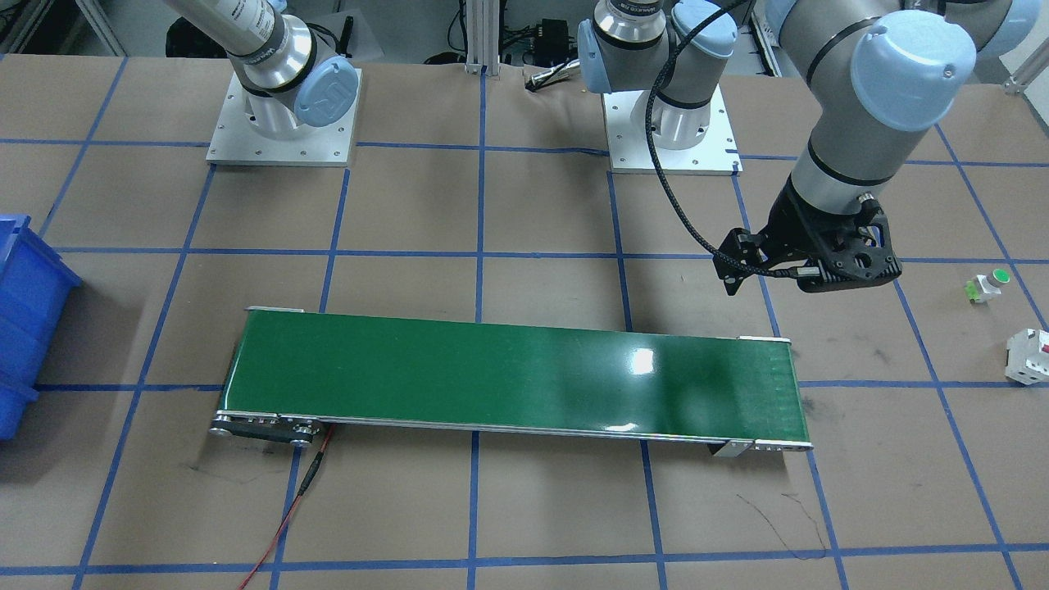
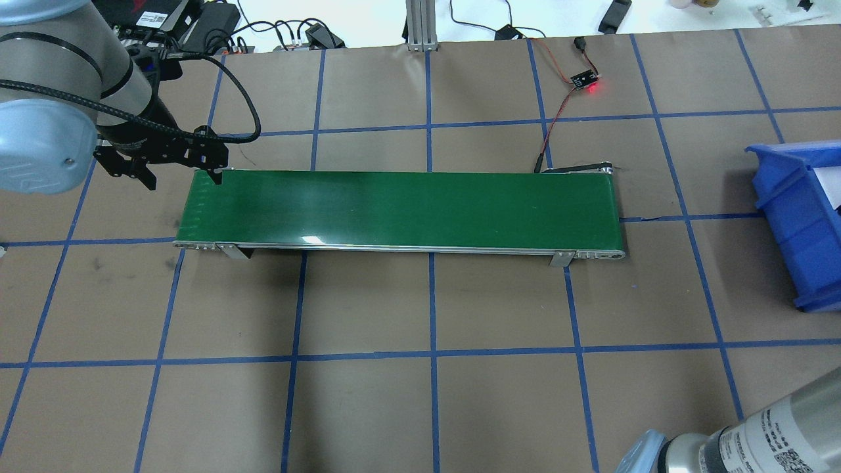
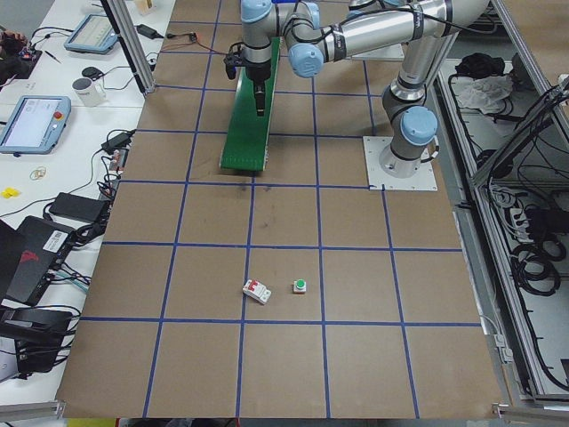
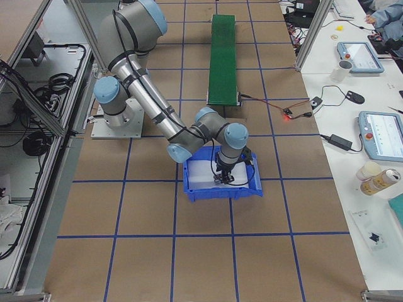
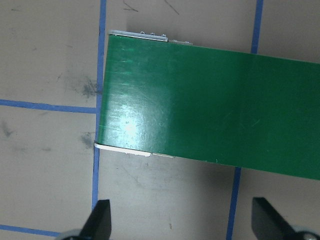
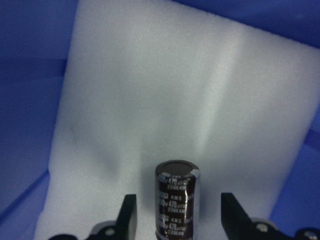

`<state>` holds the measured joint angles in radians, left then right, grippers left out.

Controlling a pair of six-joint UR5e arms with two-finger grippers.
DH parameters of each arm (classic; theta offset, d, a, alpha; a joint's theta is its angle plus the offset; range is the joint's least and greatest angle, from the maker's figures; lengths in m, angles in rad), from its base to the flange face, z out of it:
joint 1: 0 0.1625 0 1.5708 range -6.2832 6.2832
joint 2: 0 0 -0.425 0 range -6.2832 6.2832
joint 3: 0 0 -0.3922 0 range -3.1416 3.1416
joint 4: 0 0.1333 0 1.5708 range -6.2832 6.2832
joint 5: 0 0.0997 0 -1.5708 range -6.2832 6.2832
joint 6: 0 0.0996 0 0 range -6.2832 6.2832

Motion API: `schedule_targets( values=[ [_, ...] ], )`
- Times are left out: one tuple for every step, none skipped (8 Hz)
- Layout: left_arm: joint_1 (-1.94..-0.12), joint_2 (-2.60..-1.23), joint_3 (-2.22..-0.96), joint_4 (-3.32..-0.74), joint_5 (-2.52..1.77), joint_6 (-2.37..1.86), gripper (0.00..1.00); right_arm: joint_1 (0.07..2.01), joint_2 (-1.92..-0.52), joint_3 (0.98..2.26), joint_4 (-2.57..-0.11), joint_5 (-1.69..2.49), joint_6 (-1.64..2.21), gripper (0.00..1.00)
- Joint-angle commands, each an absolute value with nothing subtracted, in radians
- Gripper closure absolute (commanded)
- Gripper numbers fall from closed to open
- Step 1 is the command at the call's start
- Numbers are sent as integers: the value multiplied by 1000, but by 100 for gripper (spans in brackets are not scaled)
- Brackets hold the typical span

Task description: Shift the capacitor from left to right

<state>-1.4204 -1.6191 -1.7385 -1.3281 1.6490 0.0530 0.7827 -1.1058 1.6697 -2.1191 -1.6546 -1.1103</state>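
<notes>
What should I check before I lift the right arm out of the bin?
1. Right gripper open: ok. Its fingers stand clear of the capacitor, with a gap on each side.
2. Capacitor at the drop spot: ok. It is over the white foam inside the blue bin.
3. Capacitor settled on the foam: cannot tell. Its near end is cut off by the wrist picture's lower edge.
4. Straight lift will not snag it: ok, judging by the gaps.
5. Left gripper out of the way: ok. It is open, holds nothing, and hovers by the end of the conveyor belt.
</notes>
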Motion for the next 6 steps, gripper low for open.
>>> schedule_targets(
  values=[
    [-1420, -1620, -1738, -1328, 1649, 49, 0, 782, -1179, 1671, -2099, -1637, -1092, 5],
    [-1420, -1620, -1738, -1328, 1649, 43, 0, 788, -1246, 1666, -2020, -1599, -1045, 0],
    [-1420, -1620, -1738, -1327, 1649, 54, 0, 813, -1337, 1651, -1912, -1588, -976, 0],
    [-1420, -1620, -1730, -1328, 1648, 54, 0, 863, -1418, 1622, -1816, -1589, -939, 0],
    [-1420, -1620, -1730, -1327, 1647, 58, 0, 905, -1457, 1590, -1727, -1586, -861, 0],
    [-1420, -1620, -1732, -1327, 1647, 60, 0, 957, -1469, 1541, -1638, -1586, -763, 0]
  ],
)
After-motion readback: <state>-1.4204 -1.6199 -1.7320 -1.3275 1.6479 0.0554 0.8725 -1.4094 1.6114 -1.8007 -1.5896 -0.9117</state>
